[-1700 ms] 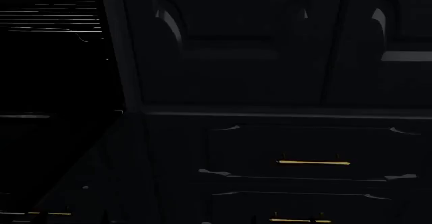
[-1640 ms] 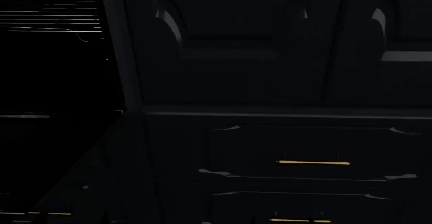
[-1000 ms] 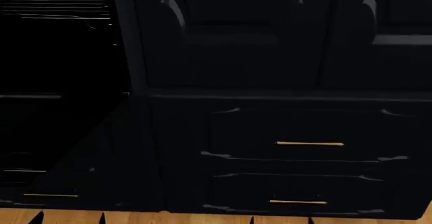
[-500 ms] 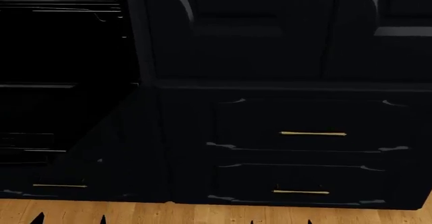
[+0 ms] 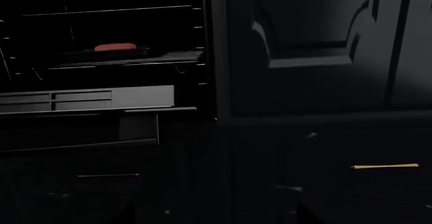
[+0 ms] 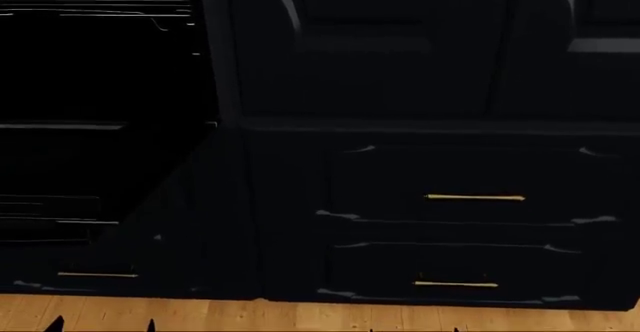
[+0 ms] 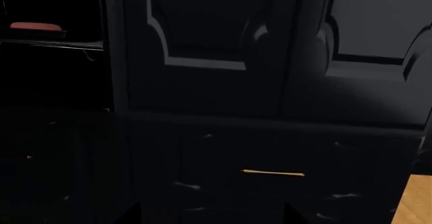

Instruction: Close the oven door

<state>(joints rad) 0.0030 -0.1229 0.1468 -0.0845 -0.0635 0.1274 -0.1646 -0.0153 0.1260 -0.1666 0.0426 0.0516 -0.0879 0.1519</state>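
Room: a very dark kitchen wall of navy cabinetry over a strip of pale wooden floor [image 6: 300, 315] along the bottom of the head view.
Cabinets: tall panelled cabinet doors [image 6: 370, 40] above, drawer fronts with slim gold bar handles [image 6: 474, 197] below, all shut and mostly to the right of the oven.
Oven cavity: open at the head view's upper left, its wire racks [image 6: 95, 2] showing as thin pale lines; a small red item [image 5: 115, 47] lies on a rack in the left wrist view.
Oven door: the oven door [image 6: 150, 219] is let down, a glossy black panel sloping out from the cavity's lower edge toward the robot, at the head view's lower left; a drawer handle shows below it.
Why so: the door is hinged low, so it hangs open and out until something lifts its free edge.
Tools: both grippers' dark fingertips show at the bottom edge of the wrist views, spread apart and holding nothing.
Stage: judged an approach; no contact with the door yet.
Change: against the head view of 1.7 s ago, the scene now sits higher and slightly further right, the floor has come into view, and the second drawer handle shows whole.
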